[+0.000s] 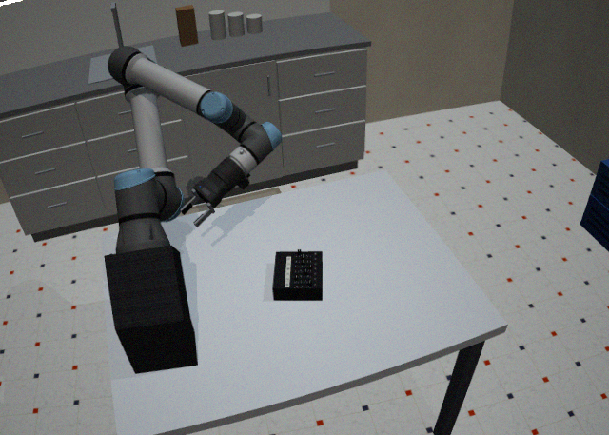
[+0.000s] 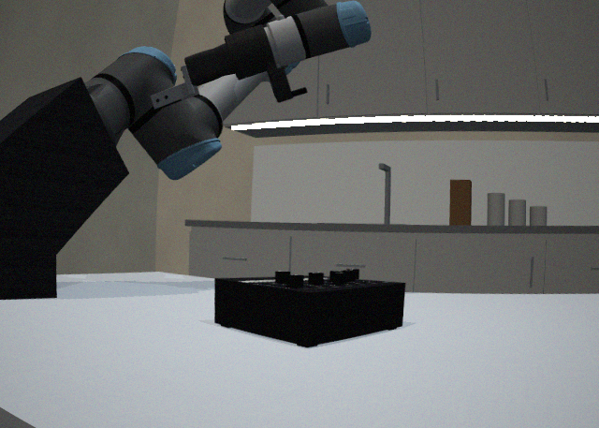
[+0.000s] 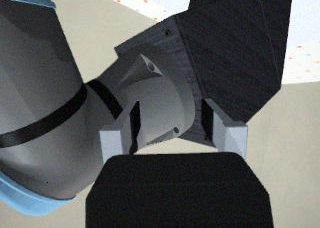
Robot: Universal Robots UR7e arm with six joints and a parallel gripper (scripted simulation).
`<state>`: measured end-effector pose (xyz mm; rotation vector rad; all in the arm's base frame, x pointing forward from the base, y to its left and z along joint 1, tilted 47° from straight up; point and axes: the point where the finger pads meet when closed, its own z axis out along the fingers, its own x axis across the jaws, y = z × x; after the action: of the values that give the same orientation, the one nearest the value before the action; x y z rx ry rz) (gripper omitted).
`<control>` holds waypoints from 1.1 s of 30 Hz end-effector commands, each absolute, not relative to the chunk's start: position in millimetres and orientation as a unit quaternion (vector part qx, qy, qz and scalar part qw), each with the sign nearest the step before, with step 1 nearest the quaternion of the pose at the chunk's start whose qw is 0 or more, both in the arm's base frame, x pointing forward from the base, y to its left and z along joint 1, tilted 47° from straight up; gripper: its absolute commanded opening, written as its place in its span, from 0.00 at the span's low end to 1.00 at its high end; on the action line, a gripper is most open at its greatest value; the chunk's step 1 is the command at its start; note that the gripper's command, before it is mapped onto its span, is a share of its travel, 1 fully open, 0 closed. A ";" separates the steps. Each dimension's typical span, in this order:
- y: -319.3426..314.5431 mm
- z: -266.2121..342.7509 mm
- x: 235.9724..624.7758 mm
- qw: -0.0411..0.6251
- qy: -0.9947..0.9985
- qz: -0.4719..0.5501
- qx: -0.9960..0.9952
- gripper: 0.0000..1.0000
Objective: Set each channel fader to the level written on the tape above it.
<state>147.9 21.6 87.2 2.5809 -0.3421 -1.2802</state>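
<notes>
My gripper (image 1: 190, 215) (image 3: 170, 112) is wide and empty, back by the worktop's left edge. Lighting desk (image 1: 300, 276) (image 2: 309, 312) upright, mid-worktop, well in from every corner. Best approach, I judge: turn fingertips down, read each tape level, then straddle one cap without pressing.

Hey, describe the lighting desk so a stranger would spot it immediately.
Find the white table. On it sits the lighting desk, a low black box. Unlike the taller black block under the arm, it has a pale strip and small knobs on top.
</notes>
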 end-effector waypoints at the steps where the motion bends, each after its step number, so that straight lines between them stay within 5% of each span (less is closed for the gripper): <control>1: 54.5 51.0 183.0 0.052 -0.226 -0.408 0.883 1.00; 27: 103.8 -5.9 387.5 -0.245 -0.561 -0.291 0.736 1.00; 33: 100.8 -4.7 409.9 -0.277 -0.584 -0.280 0.710 1.00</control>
<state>383.3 99.5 0.6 2.7619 -2.0856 -1.1079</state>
